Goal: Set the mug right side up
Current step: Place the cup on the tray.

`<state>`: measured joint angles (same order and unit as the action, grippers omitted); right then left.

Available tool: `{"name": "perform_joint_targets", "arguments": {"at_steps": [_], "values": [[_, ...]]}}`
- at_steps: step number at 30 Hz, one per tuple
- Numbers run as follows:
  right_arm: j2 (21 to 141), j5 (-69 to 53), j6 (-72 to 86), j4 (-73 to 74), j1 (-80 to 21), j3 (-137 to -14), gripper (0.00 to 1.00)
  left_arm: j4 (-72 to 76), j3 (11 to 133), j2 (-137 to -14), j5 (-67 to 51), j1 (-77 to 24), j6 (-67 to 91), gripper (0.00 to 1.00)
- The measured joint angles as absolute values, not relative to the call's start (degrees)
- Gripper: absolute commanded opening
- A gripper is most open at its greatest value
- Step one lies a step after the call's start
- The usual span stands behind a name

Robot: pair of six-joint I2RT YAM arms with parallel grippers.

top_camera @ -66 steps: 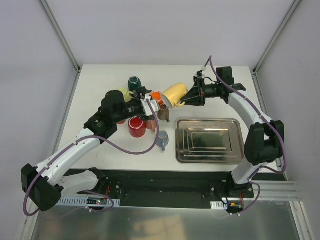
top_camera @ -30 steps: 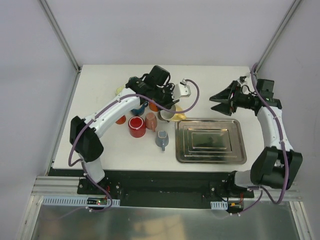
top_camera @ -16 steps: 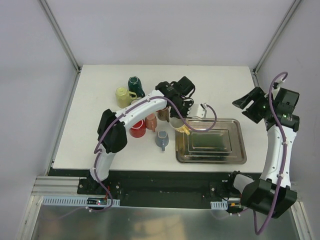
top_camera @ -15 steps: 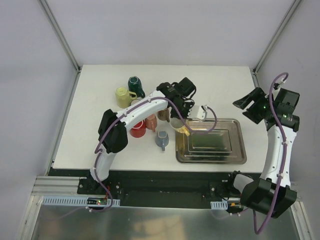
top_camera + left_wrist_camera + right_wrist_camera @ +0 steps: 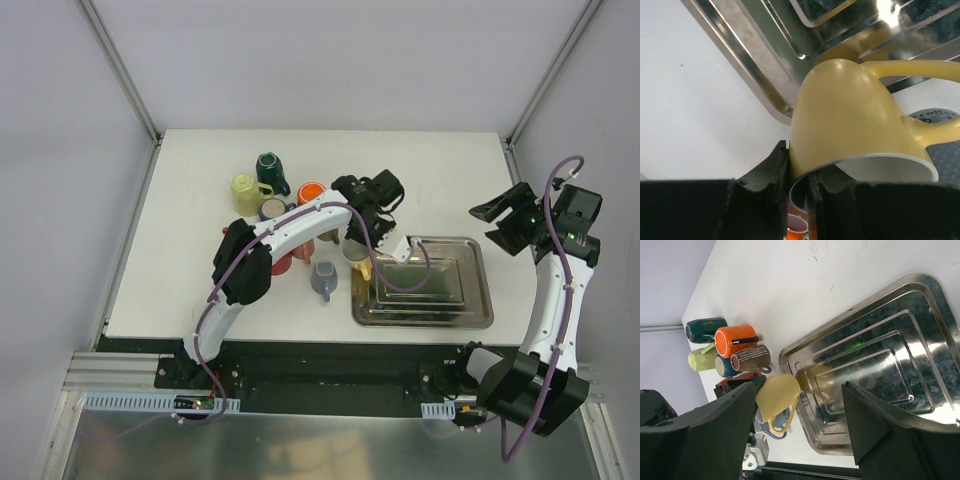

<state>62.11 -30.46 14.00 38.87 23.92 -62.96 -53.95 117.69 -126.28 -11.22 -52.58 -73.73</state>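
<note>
- Left gripper [image 5: 799, 172]: nearly closed, pinching the rim wall of yellow mug [image 5: 850, 125], one finger inside, one outside.
- Yellow mug: hangs just beyond gripper, mouth toward gripper, base away, tilted, over rim of tray [image 5: 755, 75]. Contact with tray: cannot tell.
- Right gripper [image 5: 503, 222]: wide open, empty, well apart from mug.
- Status, judged: flip largely done. Left to do: level mug, set it down, release.

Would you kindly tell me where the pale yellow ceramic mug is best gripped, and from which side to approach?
Grip the pale yellow ceramic mug by its rim wall, opposite the looped handle, coming in at the open mouth with one finger inside and one outside. The wall is thin enough to pinch, and the handle stays clear. The left pincer holds it just so.
</note>
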Motion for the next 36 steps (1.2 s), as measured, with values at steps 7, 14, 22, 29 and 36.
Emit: {"name": "perform_joint_targets", "arguments": {"at_steps": [7,14,22,29,36], "values": [[61.7,-32.1,16.1,38.8,25.0,-60.5,0.76,-54.3,122.5,-129.7,-9.9,-52.6,-74.8,0.0],[61.5,-33.6,17.9,38.6,25.2,-59.1,0.76,-54.6,125.1,-132.3,-9.8,-52.6,-76.4,0.0],[61.5,-35.1,19.1,37.8,25.4,-59.0,0.76,-54.7,125.6,-132.7,-9.8,-52.9,-76.9,0.65],[61.5,-35.4,19.5,37.6,26.6,-58.8,0.76,-52.7,127.2,-132.9,-10.4,-52.9,-75.9,0.67],[61.8,-36.6,19.6,37.3,27.1,-58.6,0.77,-51.7,127.3,-132.9,-10.4,-52.9,-73.6,0.71]]}}
